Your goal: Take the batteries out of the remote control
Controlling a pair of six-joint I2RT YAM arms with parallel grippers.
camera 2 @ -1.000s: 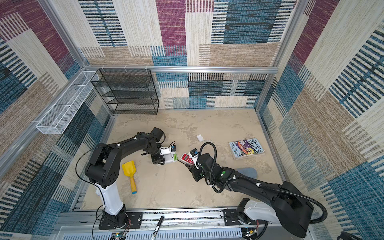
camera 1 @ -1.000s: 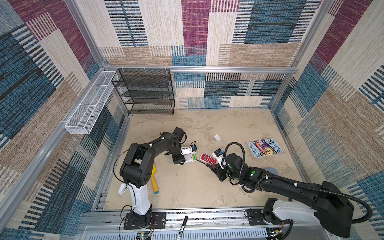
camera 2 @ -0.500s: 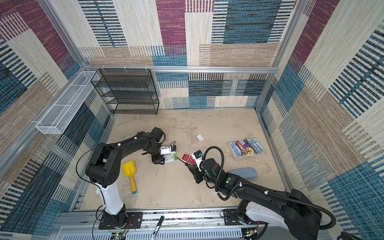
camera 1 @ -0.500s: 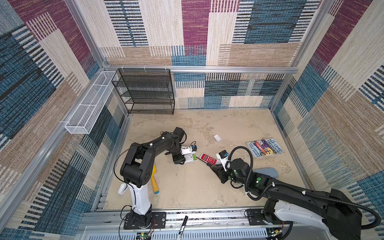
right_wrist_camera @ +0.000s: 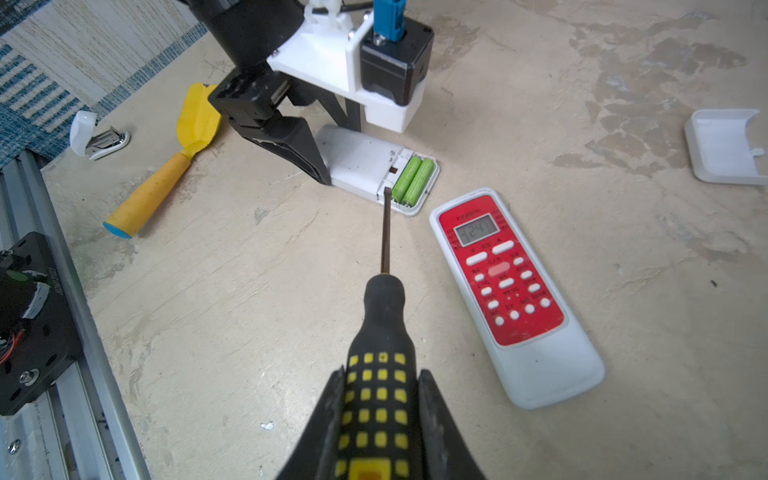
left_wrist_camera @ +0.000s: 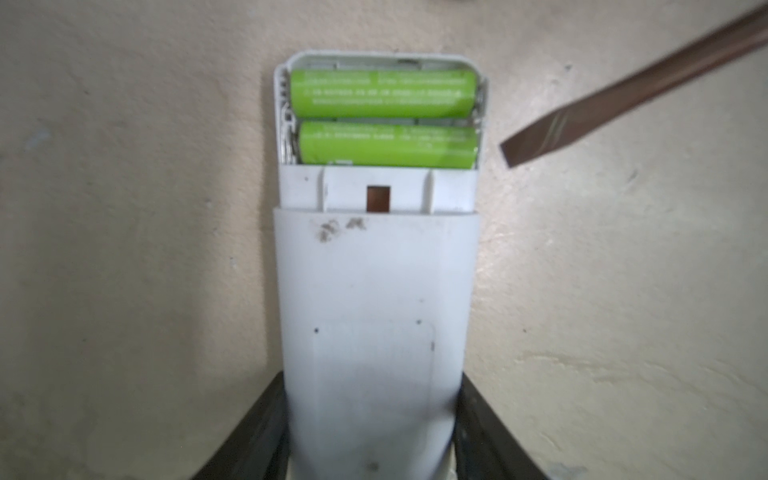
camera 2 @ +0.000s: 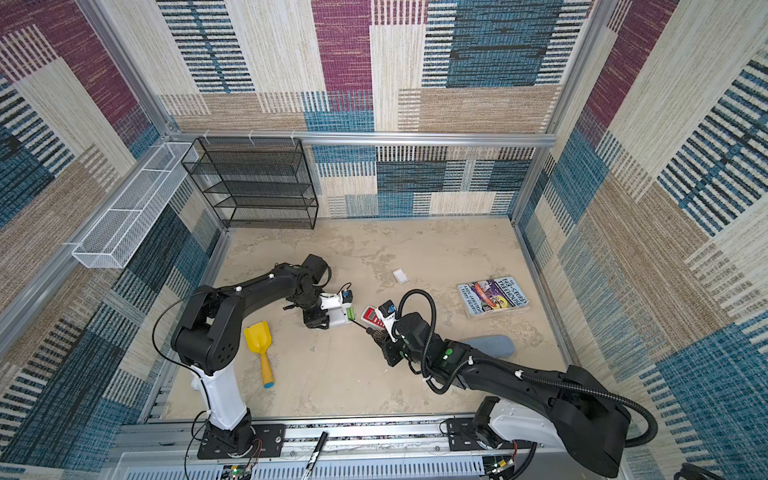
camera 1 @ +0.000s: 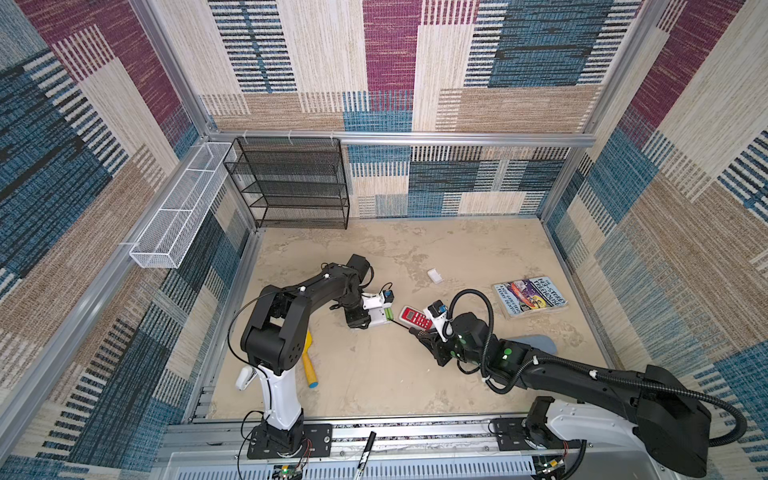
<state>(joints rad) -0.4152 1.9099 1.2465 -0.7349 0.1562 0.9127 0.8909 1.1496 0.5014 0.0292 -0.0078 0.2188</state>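
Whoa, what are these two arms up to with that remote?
The left gripper grips a white remote lying face down, its battery bay open with two green batteries inside. The right gripper holds a screwdriver, tip close beside that bay, not yet on a battery. A red remote lies nearby.

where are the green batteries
Green batteries sit in the open end of the white remote the left gripper holds, mid-floor in both top views, left of the red remote.

Blurred print on green batteries
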